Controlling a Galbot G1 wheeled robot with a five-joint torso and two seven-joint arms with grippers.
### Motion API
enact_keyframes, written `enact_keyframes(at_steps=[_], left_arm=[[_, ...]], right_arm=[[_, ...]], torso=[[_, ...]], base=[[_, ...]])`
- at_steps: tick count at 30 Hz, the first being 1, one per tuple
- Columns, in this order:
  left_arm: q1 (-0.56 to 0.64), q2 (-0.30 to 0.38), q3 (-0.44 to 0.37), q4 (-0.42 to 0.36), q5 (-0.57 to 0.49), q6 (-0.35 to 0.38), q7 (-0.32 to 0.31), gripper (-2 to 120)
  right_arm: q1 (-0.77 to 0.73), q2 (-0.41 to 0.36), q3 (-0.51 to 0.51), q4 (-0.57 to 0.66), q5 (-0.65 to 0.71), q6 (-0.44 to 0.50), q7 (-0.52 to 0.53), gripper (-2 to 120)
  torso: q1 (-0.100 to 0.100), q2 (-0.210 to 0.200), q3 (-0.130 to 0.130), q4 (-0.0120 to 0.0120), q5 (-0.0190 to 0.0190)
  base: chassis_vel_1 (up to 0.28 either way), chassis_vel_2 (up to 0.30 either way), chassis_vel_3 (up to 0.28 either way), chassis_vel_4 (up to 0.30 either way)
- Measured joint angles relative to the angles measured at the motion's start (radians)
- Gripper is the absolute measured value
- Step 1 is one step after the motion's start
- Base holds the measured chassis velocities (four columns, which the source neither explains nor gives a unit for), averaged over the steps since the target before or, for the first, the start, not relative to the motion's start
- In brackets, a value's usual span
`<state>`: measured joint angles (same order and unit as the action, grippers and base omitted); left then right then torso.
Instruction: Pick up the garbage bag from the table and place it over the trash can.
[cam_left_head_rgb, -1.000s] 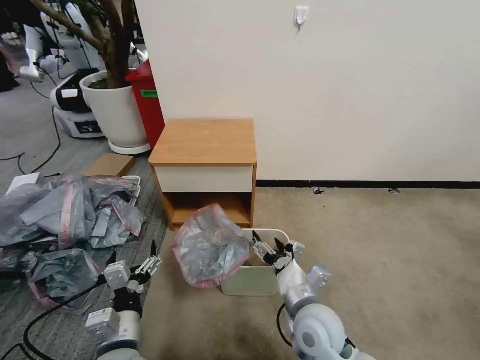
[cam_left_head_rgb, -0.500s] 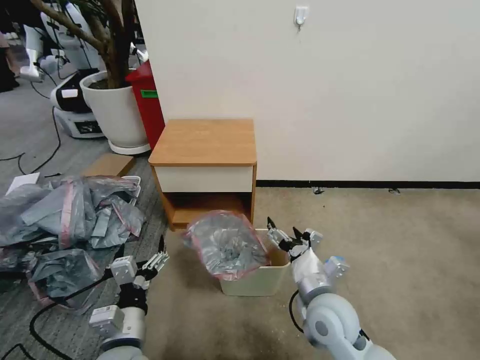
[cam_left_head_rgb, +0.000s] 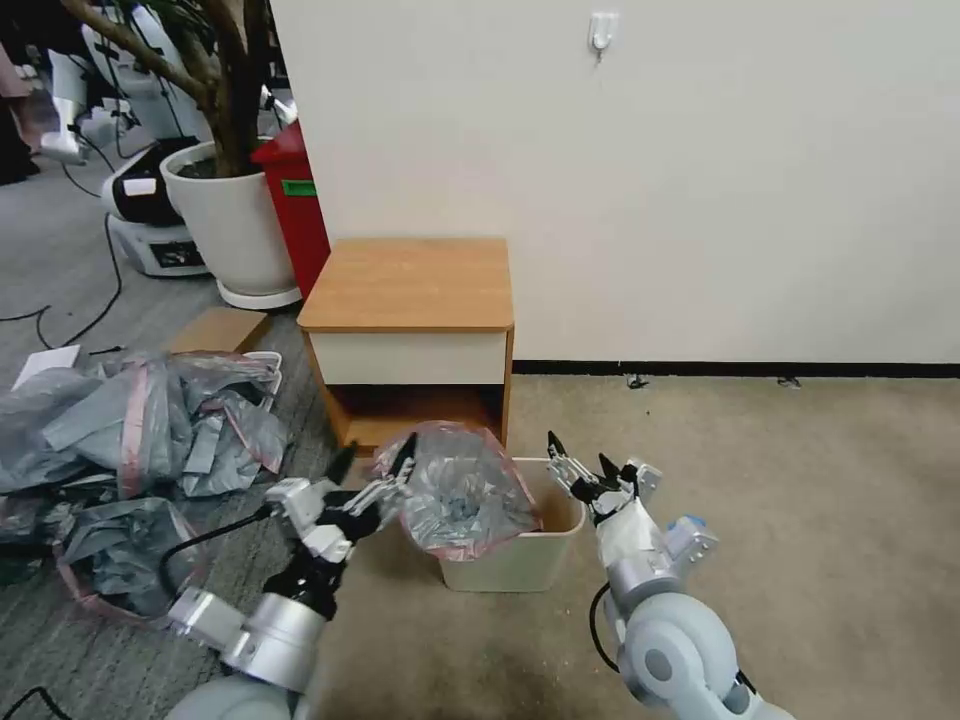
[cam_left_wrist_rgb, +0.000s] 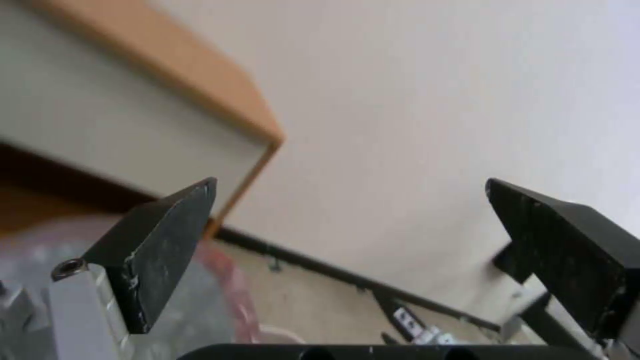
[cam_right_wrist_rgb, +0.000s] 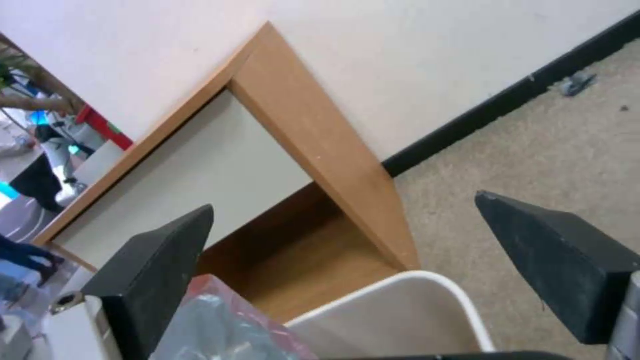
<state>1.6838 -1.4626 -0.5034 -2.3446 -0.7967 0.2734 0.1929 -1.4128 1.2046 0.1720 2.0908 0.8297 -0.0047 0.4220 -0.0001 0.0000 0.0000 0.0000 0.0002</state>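
Beige carpet, white wall. Garbage bag (cam_left_head_rgb: 458, 495) droops over the trash can (cam_left_head_rgb: 520, 560), between wide-open left gripper (cam_left_head_rgb: 372, 478) and right gripper (cam_left_head_rgb: 582, 468).

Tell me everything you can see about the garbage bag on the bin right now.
The garbage bag is thin, crinkled, translucent grey plastic with a pink-red band along its rim. It sits bunched and puffed over the left part of the beige trash can, spilling past that side, with the right part of the opening uncovered. It lies just in front of the table. The open left gripper is at its left edge; the open right gripper hovers by the can's right rim.
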Motion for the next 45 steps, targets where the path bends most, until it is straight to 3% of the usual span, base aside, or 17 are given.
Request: enact_keyframes(at_steps=[2,5,6,10,11,13,18,29,45], left_arm=[[-0.014,0.002,0.012,0.011,-0.008,0.014,-0.022,100],[-0.073,0.006,0.065,0.067,-0.024,0.059,-0.124,100],[-0.073,0.006,0.065,0.067,-0.024,0.059,-0.124,100],[-0.171,-0.002,0.150,0.134,-0.062,0.116,-0.348,100],[-0.171,-0.002,0.150,0.134,-0.062,0.116,-0.348,100],[-0.214,-0.005,0.175,0.162,-0.063,0.131,-0.419,100],[-0.265,0.008,0.189,0.189,-0.062,0.187,-0.522,100],[-0.294,0.057,0.181,0.228,-0.055,0.322,-0.644,100],[-0.277,0.089,0.157,0.224,-0.069,0.348,-0.661,100]], right_arm=[[-0.009,0.000,0.005,0.004,-0.001,0.000,0.000,100],[-0.042,0.004,0.024,0.017,-0.011,0.000,0.000,100],[-0.042,0.004,0.024,0.017,-0.011,0.000,0.000,100],[-0.081,0.018,0.047,0.027,-0.030,0.001,-0.002,100],[-0.081,0.018,0.047,0.027,-0.030,0.001,-0.002,100],[-0.093,0.025,0.054,0.027,-0.040,0.001,-0.003,99],[-0.106,0.038,0.063,0.024,-0.049,0.002,-0.004,99],[-0.106,0.047,0.063,0.013,-0.052,0.003,-0.006,99],[-0.107,0.052,0.059,-0.006,-0.059,0.016,-0.008,97]], torso=[[0.000,0.000,0.000,0.0000,-0.0003],[0.000,0.000,0.000,-0.0001,-0.0002],[0.000,0.000,0.000,-0.0001,-0.0002],[0.000,0.000,0.000,0.0000,-0.0002],[0.000,0.000,0.000,0.0000,-0.0002],[0.000,0.000,0.000,-0.0001,-0.0002],[0.000,0.000,0.000,0.0000,-0.0001],[0.000,0.000,0.000,0.0001,-0.0003],[0.000,0.000,0.000,0.0001,-0.0003]], base=[[0.000,0.000,0.000,0.000],[0.000,0.000,0.000,0.000],[0.000,0.000,0.000,0.000],[0.000,0.000,0.000,0.000],[0.000,0.000,0.000,0.000],[0.000,0.000,0.000,0.000],[0.000,0.000,0.000,0.000],[0.000,0.000,0.000,0.000],[0.000,0.000,0.000,0.000]])
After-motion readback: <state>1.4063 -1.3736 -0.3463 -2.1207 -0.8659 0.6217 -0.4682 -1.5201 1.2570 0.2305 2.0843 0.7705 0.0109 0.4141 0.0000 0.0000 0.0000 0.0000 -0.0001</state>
